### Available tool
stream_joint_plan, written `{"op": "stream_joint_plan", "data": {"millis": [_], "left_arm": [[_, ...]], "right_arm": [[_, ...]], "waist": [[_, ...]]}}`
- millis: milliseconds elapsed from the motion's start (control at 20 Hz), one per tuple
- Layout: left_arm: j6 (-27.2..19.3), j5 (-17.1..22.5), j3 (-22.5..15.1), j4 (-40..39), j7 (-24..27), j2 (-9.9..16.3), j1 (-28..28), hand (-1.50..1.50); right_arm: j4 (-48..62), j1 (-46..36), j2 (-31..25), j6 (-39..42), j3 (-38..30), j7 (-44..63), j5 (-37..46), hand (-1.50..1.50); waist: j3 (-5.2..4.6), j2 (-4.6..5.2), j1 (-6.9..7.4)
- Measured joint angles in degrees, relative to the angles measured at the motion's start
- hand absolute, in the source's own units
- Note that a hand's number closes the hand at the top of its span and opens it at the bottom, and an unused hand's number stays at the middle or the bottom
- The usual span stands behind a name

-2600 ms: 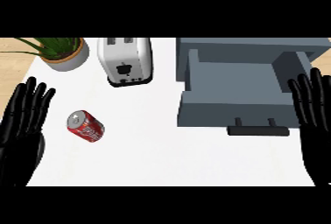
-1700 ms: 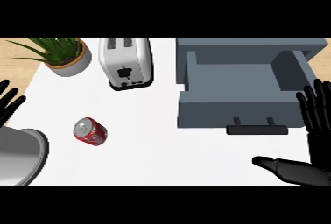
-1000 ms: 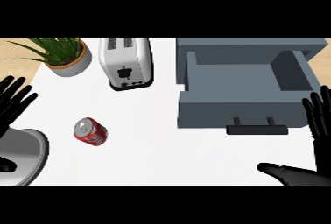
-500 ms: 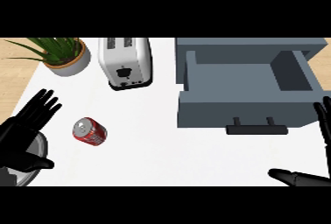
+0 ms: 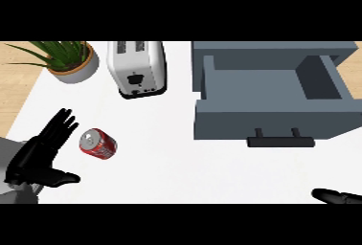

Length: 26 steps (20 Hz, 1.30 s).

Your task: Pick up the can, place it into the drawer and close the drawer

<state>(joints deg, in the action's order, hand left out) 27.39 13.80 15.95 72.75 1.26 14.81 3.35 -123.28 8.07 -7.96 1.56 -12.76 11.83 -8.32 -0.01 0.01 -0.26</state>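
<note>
Can (image 5: 97, 144) stands upright, near left of counter, just right of left hand (image 5: 41, 152). Left hand released, fingers straight, thumb out, grasping nothing. Next: wrap can across its middle, lift level, carry right to open drawer (image 5: 272, 123). Right hand (image 5: 338, 196) barely visible at near right edge, cannot tell its state.

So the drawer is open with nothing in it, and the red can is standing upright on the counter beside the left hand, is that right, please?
Yes: in the head view the red can stands upright on the counter. The rest holds: the drawer is open with nothing in it, and the can is beside the left hand, whose fingers are straight.
</note>
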Motion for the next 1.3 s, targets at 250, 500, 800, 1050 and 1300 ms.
{"op": "stream_joint_plan", "data": {"millis": [250,500,800,1050,1300], "left_arm": [[-0.10,-3.58,0.10,-8.87,6.84,0.26,2.09,-1.50],[-1.15,-6.80,-0.22,-18.24,12.35,0.54,5.64,-1.50],[-2.34,-9.16,-0.35,-29.44,17.77,0.61,10.57,-1.50],[-3.23,-11.33,-0.20,-39.70,24.28,1.21,14.53,-1.50],[-3.27,-12.73,0.15,-49.31,28.40,2.29,20.08,-1.50]], "right_arm": [[-1.68,1.52,1.46,0.78,0.72,0.29,0.78,-1.50],[-2.31,1.88,1.71,1.84,-0.45,0.51,0.38,-1.50],[-4.22,0.45,1.65,1.51,-1.00,3.23,1.07,-1.50],[-3.20,1.67,1.45,3.60,-2.83,1.64,-0.05,-1.50],[-4.35,0.30,1.61,3.43,-2.98,3.63,-0.49,-1.50]], "waist": [[-0.01,0.00,-0.02],[-0.02,0.03,-0.13],[-0.02,0.05,-0.15],[-0.03,0.09,-0.33],[-0.06,0.18,-0.54]]}}
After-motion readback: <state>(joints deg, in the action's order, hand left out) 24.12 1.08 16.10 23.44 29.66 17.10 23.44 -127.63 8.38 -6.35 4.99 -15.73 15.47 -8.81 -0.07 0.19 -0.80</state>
